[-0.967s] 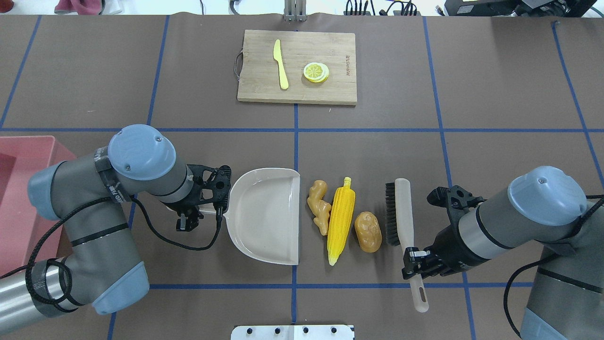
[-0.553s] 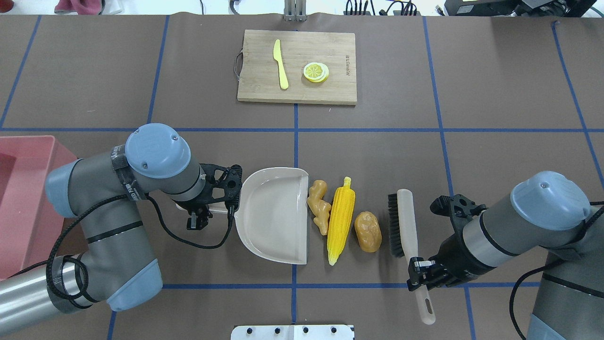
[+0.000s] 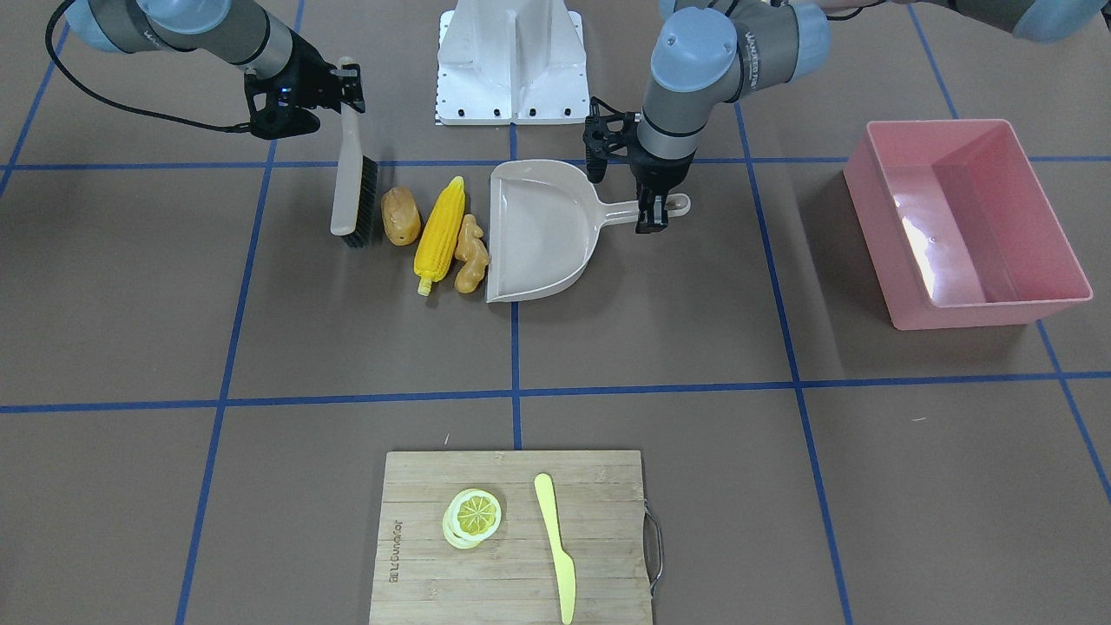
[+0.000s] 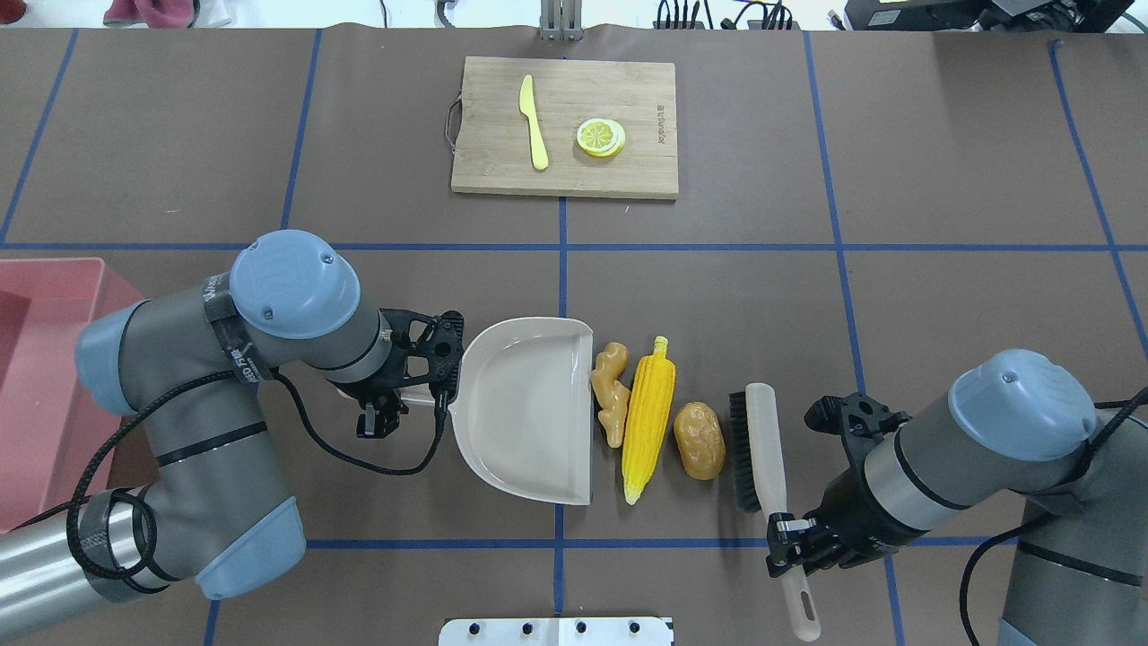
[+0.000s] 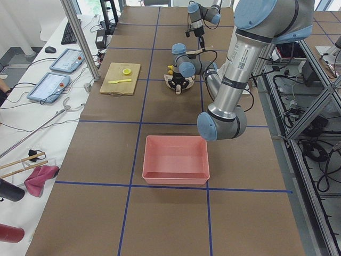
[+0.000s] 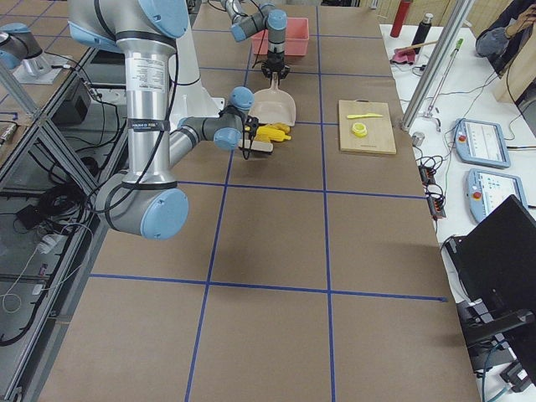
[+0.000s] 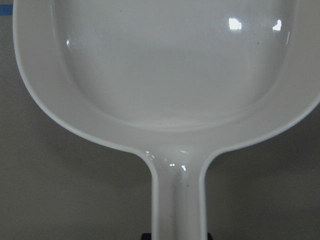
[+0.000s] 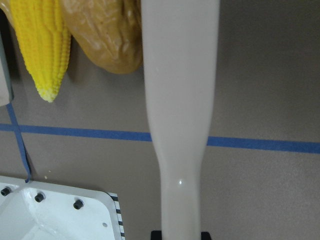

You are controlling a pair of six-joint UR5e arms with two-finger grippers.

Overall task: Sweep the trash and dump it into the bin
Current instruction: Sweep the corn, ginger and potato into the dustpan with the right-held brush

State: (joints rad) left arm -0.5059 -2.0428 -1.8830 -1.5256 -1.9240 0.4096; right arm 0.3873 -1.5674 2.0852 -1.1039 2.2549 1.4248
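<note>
I see the pink bin (image 4: 36, 404) at the left edge of the tabletop (image 4: 717, 269), with none of the trash in it. Next to its right, my left gripper (image 4: 381, 404) is clamped on the handle of a beige dustpan (image 4: 525, 404), which lies flat near the middle of the near edge, open side facing right. The ginger root (image 4: 612, 393) sits right against that open side, touching the corn cob (image 4: 649, 417). The potato (image 4: 700, 440) lies just beside the corn. A brush (image 4: 760, 444) has its dark bristles at the potato's right side. My right gripper (image 4: 787, 549) is closed around the brush's handle. A cutting board (image 4: 565, 126) with a knife (image 4: 534, 121) and a lemon slice (image 4: 601, 137) rests at the far edge.
</note>
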